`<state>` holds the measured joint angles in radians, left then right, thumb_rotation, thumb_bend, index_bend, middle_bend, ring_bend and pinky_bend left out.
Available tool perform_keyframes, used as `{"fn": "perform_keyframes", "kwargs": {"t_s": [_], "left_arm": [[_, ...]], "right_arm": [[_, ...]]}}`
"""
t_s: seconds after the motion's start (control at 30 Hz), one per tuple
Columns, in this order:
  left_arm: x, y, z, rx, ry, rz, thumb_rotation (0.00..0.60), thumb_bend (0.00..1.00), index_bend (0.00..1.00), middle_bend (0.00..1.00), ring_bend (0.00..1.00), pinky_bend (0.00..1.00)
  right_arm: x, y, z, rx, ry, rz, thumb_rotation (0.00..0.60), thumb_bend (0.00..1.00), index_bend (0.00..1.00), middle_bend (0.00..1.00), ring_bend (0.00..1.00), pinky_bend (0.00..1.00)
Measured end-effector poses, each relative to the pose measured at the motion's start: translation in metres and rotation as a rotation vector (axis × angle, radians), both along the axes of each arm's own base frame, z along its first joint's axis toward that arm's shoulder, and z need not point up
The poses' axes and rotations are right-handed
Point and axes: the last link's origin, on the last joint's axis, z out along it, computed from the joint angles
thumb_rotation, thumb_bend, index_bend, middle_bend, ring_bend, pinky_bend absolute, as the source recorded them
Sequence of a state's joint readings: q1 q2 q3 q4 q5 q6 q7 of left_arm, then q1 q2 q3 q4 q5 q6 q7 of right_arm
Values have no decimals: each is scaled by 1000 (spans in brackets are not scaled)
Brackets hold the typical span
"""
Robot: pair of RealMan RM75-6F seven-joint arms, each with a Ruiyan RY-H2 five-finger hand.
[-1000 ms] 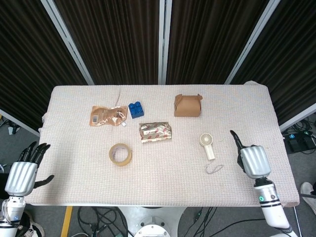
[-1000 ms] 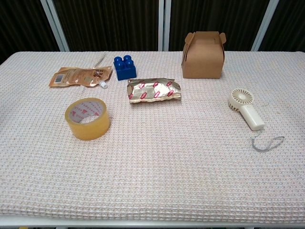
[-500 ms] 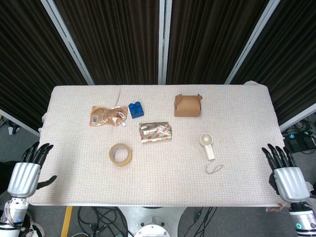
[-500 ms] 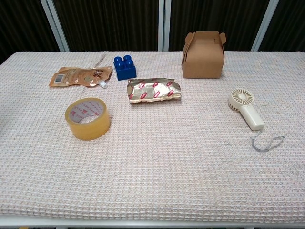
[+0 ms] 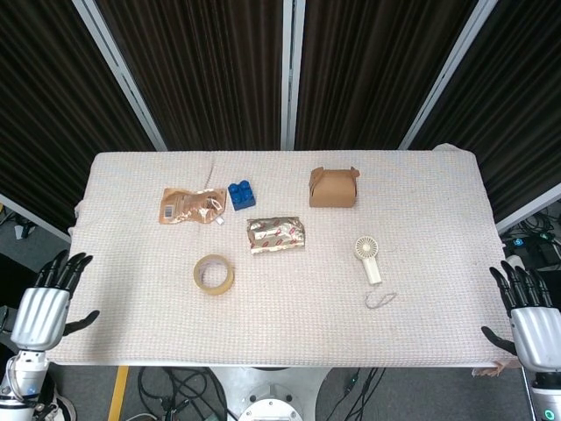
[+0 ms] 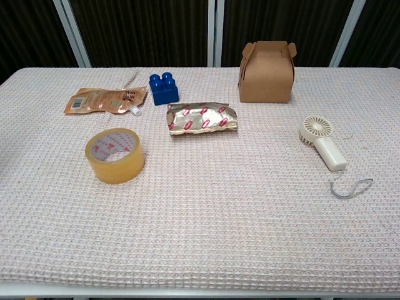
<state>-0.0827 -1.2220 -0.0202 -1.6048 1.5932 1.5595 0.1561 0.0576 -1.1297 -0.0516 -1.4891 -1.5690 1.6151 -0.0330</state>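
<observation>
Nearest the robot, the left hand (image 5: 41, 309) hangs off the table's (image 5: 289, 338) near left corner, fingers spread and holding nothing; the right hand (image 5: 531, 320) hangs off the near right corner, likewise spread and empty, and neither appears in the chest view. On the cloth-covered table, the item nearest the right hand is the white handheld fan (image 5: 368, 256) (image 6: 322, 142), lying flat with its head toward the far side and its grey wrist cord (image 5: 379, 300) (image 6: 350, 187) trailing toward the near edge. Nearest the left hand is the roll of tape (image 5: 214, 274) (image 6: 115, 154), lying flat on the near left of the centre. Beyond it lies a foil snack packet (image 5: 276, 234) (image 6: 202, 119) near mid-table. Farther back sit a brown spouted pouch (image 5: 191, 207) (image 6: 105, 99) and, just beside it, a blue toy brick (image 5: 241, 194) (image 6: 164, 88). A brown paper box (image 5: 333, 187) (image 6: 266, 72) stands on the far right.
</observation>
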Motion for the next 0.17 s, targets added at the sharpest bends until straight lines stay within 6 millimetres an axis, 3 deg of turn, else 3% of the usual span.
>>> {"fn": "perform_keyframes", "kwargs": {"t_s": [0.17], "left_arm": [[-4,-3,-3,-6,-8,8,600,0,123,116,52,173]], "right_arm": [[2,-1,-3,4,4,0,600,0,0,0,0,0]]}}
